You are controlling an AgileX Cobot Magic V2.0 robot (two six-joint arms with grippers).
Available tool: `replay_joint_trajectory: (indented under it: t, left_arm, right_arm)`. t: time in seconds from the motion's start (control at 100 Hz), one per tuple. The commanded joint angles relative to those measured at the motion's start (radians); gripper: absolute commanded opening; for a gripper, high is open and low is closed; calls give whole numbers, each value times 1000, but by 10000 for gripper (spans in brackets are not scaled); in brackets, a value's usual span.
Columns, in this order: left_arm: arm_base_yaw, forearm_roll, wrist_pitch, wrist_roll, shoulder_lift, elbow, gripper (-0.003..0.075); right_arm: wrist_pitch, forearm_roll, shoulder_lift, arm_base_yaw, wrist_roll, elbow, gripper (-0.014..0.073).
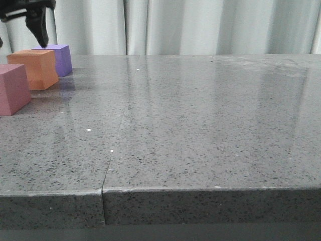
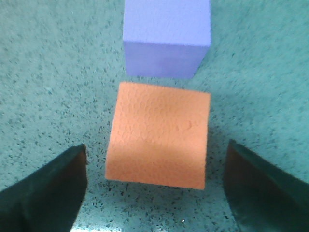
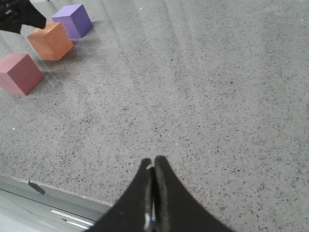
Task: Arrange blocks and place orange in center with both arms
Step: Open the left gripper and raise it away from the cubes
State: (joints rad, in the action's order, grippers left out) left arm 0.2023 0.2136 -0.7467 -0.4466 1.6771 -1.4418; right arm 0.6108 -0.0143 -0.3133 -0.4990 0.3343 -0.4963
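The orange cube [image 1: 34, 68] sits at the far left of the table, between the purple cube [image 1: 59, 58] behind it and the pink cube [image 1: 12, 89] in front. My left gripper [image 1: 30, 27] hangs open above the orange cube. In the left wrist view the orange cube [image 2: 159, 140] lies ahead of and between the two spread fingers [image 2: 46, 193], with the purple cube [image 2: 166, 38] beyond; my left gripper [image 2: 157, 159] holds nothing. My right gripper [image 3: 153, 164] is shut and empty, above the table's near part. The right wrist view shows the orange cube [image 3: 50, 41], purple cube [image 3: 73, 20] and pink cube [image 3: 19, 73] far off.
The grey speckled table [image 1: 200, 120] has a seam [image 1: 113, 150] running from front edge toward the back. A pale curtain [image 1: 200, 25] hangs behind. The table's front edge and a metal rail [image 3: 48, 208] show in the right wrist view.
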Motion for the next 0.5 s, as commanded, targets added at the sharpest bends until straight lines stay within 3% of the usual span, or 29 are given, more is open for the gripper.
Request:
replay_joint_trajectory:
  t: [0.0,0.36,0.44,0.49]
  left_arm:
    - [6,4,54,-2,-77,-23,464]
    - [10,5,54,24,-169,-13,46]
    - [14,5,56,24,-192,5,-19]
    - [16,5,59,24,-209,21,-20]
  right_arm:
    - [-79,-1,-7,2,-6,-27,-68]
    - [-79,-1,-7,2,-6,-27,-68]
    - [-79,-1,-7,2,-6,-27,-68]
    - [-79,-1,-7,2,-6,-27,-68]
